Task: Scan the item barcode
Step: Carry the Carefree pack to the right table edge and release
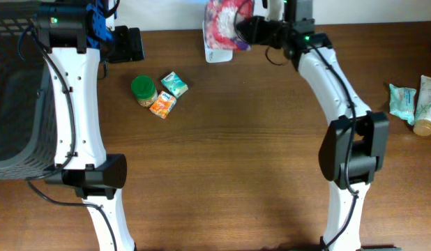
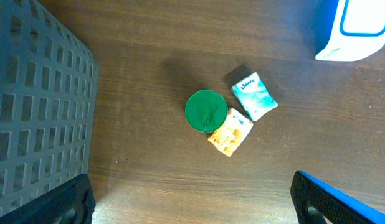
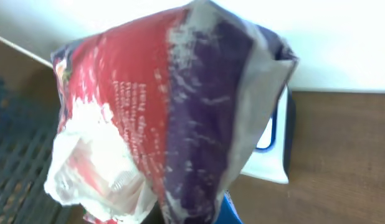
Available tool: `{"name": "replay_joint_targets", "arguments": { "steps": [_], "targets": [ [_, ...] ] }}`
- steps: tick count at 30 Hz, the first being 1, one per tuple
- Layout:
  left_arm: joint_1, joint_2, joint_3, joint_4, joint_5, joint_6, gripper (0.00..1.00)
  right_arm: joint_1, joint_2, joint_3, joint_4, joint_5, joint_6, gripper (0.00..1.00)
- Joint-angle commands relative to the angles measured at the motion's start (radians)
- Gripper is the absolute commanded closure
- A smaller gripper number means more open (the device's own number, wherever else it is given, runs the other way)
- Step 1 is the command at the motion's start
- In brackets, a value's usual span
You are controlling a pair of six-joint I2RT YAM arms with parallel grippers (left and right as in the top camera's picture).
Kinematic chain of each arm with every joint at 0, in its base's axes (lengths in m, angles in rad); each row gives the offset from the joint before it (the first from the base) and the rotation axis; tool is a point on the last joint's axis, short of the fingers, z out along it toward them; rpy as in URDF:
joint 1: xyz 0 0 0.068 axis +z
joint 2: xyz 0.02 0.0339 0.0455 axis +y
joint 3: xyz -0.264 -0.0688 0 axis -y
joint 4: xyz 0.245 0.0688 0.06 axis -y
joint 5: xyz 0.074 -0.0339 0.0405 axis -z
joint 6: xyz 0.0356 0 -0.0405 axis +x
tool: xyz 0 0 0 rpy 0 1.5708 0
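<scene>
The item is a crinkled red, white and purple bag (image 1: 226, 19), held up at the table's far edge with my right gripper (image 1: 245, 31) shut on its lower end. In the right wrist view the bag (image 3: 161, 118) fills the frame and hides most of that gripper (image 3: 199, 214). No barcode shows on it. The white and blue scanner (image 1: 217, 54) lies on the table just beneath and behind the bag, and its edge shows in the right wrist view (image 3: 270, 155). My left gripper (image 2: 192, 199) hangs open and empty above the table at the far left (image 1: 121, 43).
A green-lidded jar (image 1: 143, 89), a teal tissue packet (image 1: 175, 84) and an orange packet (image 1: 162, 104) sit together left of centre. A grey mesh basket (image 1: 13, 90) stands at the left edge. A teal packet (image 1: 402, 101) and a tube (image 1: 426, 104) lie at the far right.
</scene>
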Motion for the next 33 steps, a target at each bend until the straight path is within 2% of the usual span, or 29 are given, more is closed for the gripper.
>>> {"name": "replay_joint_targets", "arguments": {
  "steps": [1, 5, 7, 12, 17, 20, 23, 26, 27, 30, 33],
  "targets": [
    [-0.001, -0.011, 0.011, -0.001, -0.008, 0.005, 0.01, 0.055, 0.021, 0.015, 0.117, 0.121, 0.103, 0.96],
    [-0.001, -0.011, 0.011, -0.001, -0.008, 0.005, 0.01, 0.105, 0.112, 0.015, 0.297, 0.122, 0.107, 0.96],
    [-0.001, -0.011, 0.011, -0.001, -0.008, 0.005, 0.01, 0.114, 0.169, 0.015, 0.356, 0.146, 0.175, 0.96],
    [-0.001, -0.011, 0.011, -0.001, -0.008, 0.005, 0.01, 0.116, 0.214, 0.015, 0.376, 0.264, 0.169, 0.96],
    [-0.001, -0.011, 0.011, -0.001, -0.008, 0.005, 0.01, 0.115, 0.214, 0.015, 0.385, 0.265, 0.169, 0.96],
    [-0.001, -0.011, 0.011, -0.001, -0.008, 0.005, 0.01, 0.102, 0.187, 0.025, 0.407, 0.135, 0.026, 0.92],
    [-0.001, -0.011, 0.011, -0.001, -0.008, 0.005, 0.01, 0.055, 0.078, 0.040, 0.235, 0.165, -0.046, 0.96],
    [-0.001, -0.011, 0.011, -0.001, -0.008, 0.005, 0.01, -0.061, -0.070, 0.040, -0.061, 0.272, -0.046, 0.96],
    [-0.001, -0.011, 0.011, -0.001, -0.008, 0.005, 0.01, -0.092, -0.093, 0.040, -0.114, 0.274, -0.045, 0.96],
    [-0.001, -0.011, 0.011, -0.001, -0.008, 0.005, 0.01, -0.263, -0.160, 0.040, -0.355, 0.274, -0.046, 0.96],
    [-0.001, -0.011, 0.011, -0.001, -0.008, 0.005, 0.01, -0.457, -0.149, 0.027, -0.566, 0.319, -0.055, 0.96]
  ]
}}
